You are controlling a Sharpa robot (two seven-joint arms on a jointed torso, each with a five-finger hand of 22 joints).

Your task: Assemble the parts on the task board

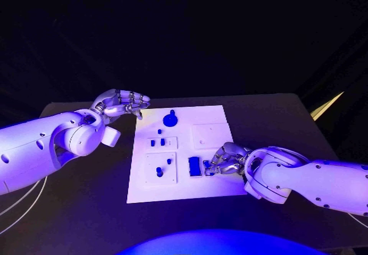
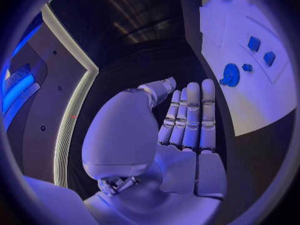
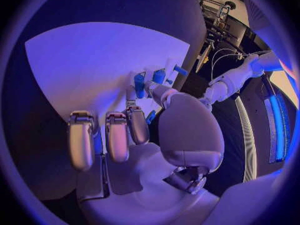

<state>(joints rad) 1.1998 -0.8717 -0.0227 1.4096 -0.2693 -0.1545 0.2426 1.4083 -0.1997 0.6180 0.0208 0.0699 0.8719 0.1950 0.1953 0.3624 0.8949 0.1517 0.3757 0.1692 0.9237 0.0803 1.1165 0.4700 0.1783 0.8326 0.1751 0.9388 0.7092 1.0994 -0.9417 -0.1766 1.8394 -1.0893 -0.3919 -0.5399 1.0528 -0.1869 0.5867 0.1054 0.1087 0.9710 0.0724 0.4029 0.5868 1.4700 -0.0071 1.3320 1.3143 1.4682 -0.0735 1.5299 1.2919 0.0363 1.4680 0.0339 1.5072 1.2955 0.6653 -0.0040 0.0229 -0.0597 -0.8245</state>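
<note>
Blue rectangular part (image 1: 194, 166) stands on the white task board (image 1: 211, 118) near its front edge, just beside the right hand (image 1: 225, 159), whose curled fingers seem to pinch a smaller blue piece, while the empty, loosely curled left hand (image 1: 123, 102) hovers well apart off the board's far corner.

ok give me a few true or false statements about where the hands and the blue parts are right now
1. The right hand is over the near right part of the task board. True.
2. The left hand holds a blue part. False: it holds nothing and sits at the board's far left corner.
3. A round blue part sits near the board's far edge. True.
4. The right hand is far from every part. False: its fingers are right at an oblong blue part.
5. The task board is black. False: it is white, on a black table.
</note>
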